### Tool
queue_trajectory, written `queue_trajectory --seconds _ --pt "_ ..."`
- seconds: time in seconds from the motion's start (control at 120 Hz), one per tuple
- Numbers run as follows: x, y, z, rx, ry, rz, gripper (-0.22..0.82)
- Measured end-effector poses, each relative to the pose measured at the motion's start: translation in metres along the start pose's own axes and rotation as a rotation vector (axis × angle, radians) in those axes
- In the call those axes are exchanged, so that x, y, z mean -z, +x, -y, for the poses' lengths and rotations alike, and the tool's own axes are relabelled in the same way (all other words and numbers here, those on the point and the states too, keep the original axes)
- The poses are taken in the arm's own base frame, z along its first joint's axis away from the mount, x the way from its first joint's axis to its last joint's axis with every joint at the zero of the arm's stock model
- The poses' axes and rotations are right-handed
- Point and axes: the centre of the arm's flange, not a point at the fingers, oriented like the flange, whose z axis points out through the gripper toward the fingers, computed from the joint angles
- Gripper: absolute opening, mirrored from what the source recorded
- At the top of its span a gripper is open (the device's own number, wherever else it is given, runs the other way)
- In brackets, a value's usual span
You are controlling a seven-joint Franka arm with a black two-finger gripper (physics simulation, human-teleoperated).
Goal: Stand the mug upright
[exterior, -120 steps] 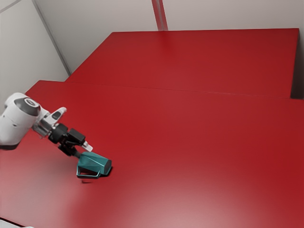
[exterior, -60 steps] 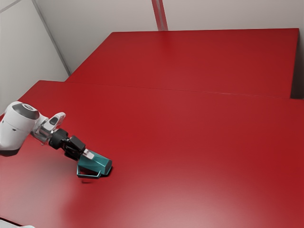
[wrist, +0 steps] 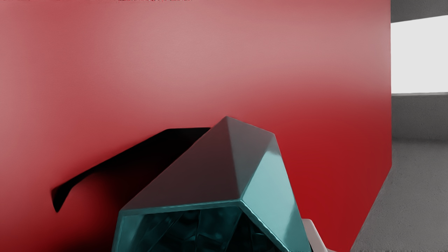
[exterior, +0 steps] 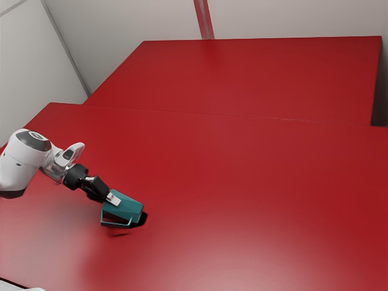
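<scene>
The teal mug (exterior: 128, 210) lies tilted on its side in the exterior view, its open end toward the arm and its handle on the side nearer the viewer, with a dark shadow beneath. At its rim is my gripper (exterior: 113, 200), shut on the mug's wall, one pale fingertip against the outside. In the wrist view the mug (wrist: 196, 171) shows its outer faces and hollow mouth. One pale fingertip of my gripper (wrist: 303, 241) lies along the outer wall there; the other finger is hidden.
The red table (exterior: 242, 182) extends around the mug. A second red surface (exterior: 260, 79) adjoins its far side, with pale walls behind. In the wrist view, a straight table edge borders a grey floor (wrist: 413, 196).
The fingers have come down onto the mug's rim and closed on its wall. The mug has shifted slightly and tilted, and its shadow has widened below it.
</scene>
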Motion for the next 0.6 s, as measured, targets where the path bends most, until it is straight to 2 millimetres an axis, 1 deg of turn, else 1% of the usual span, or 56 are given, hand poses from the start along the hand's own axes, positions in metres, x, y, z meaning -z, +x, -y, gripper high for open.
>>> queue_trajectory --seconds 0.2,0.3,0.392,0.492,0.542,0.6 --pt "0.001 0.003 -0.006 -0.031 0.013 0.001 -0.17" --pt "0.002 0.008 -0.016 -0.061 0.034 0.008 -0.17" --pt "0.007 0.014 -0.031 -0.102 0.087 0.006 -0.18" --pt "0.014 0.021 -0.051 -0.157 0.187 0.014 -0.18" --pt "0.008 0.029 -0.064 -0.193 0.235 0.034 -0.18" --pt "-0.008 0.039 -0.085 -0.245 0.288 0.067 -0.18"
